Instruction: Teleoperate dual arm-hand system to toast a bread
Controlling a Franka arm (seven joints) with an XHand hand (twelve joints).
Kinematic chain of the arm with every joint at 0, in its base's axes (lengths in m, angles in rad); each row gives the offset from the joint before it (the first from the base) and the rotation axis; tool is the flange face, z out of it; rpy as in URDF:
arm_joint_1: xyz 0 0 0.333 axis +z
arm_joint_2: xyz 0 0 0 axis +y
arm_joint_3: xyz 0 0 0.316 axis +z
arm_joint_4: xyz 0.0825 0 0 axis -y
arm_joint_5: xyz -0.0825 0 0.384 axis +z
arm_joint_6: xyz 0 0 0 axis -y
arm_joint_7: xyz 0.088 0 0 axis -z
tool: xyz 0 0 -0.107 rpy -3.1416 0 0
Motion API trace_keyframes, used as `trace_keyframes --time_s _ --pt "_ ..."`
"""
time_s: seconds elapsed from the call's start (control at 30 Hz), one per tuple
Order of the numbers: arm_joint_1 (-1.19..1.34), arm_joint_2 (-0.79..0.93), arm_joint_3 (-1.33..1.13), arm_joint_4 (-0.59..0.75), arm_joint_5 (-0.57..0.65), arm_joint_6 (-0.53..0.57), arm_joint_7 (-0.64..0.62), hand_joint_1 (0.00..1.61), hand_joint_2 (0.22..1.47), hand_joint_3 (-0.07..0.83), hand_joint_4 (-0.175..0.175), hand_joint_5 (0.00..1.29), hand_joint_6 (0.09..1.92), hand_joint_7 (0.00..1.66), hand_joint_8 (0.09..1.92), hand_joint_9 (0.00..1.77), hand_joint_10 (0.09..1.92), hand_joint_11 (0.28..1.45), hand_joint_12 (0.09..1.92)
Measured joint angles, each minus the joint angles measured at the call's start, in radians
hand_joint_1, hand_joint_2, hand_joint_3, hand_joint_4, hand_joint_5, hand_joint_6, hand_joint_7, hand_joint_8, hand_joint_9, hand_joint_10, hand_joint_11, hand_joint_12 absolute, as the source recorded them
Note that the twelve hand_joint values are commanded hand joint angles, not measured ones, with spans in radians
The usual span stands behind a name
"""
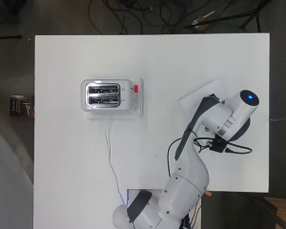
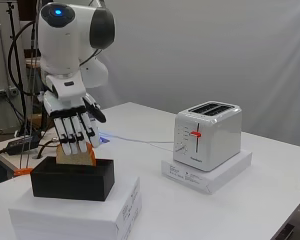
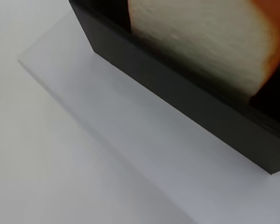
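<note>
- Side view shows the hand (image 2: 75, 131) pointing down over a black holder (image 2: 72, 179), its straight fingers (image 2: 79, 135) lying against the face of a slice of bread (image 2: 76, 156) standing upright in the holder.
- Whether the thumb closes on the far side of the slice cannot be told; the visible fingers look extended, not curled.
- The bread has a pale face and an orange-brown crust edge, seen close in the wrist view (image 3: 200, 42), where it rises from the black holder (image 3: 186, 98).
- The holder rests on a flat white block (image 2: 75, 215) near the arm's end of the table (image 2: 270, 200).
- A white two-slot toaster (image 2: 207, 135) stands on its own low white base (image 2: 207, 172), well apart from the bread, with both slots empty in the overhead view (image 1: 103, 94).
- The toaster's red lever (image 2: 195, 134) sits near the top of its track.
- A thin white cord (image 1: 110, 157) runs from the toaster across the table toward the arm's base.
</note>
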Motion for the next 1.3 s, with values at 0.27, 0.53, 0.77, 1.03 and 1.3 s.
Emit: trace_keyframes --time_s 0.27,0.53,0.77,1.03,1.3 --pt "-0.033 0.102 -0.022 0.063 0.042 -0.04 0.027 0.2 1.03 -0.012 0.06 0.41 0.09 0.51 0.09 0.58 0.09 0.47 0.09" --pt "-0.064 0.143 -0.054 0.057 0.069 -0.006 -0.049 0.28 1.09 0.013 0.058 0.42 0.09 0.51 0.09 0.59 0.09 0.47 0.09" --pt "-0.078 0.156 -0.055 0.049 0.093 0.049 -0.087 0.98 1.09 0.015 -0.026 0.83 0.66 1.15 0.24 1.21 0.11 0.75 0.09" --pt "-0.07 -0.005 -0.004 -0.103 0.048 0.163 -0.032 1.24 1.15 -0.002 -0.172 0.74 1.23 1.1 0.9 1.36 0.21 0.84 0.09" --pt "-0.016 -0.219 0.004 -0.186 0.021 0.241 -0.034 1.23 1.17 0.001 -0.175 0.72 1.22 1.06 1.01 1.45 0.09 0.87 0.18"
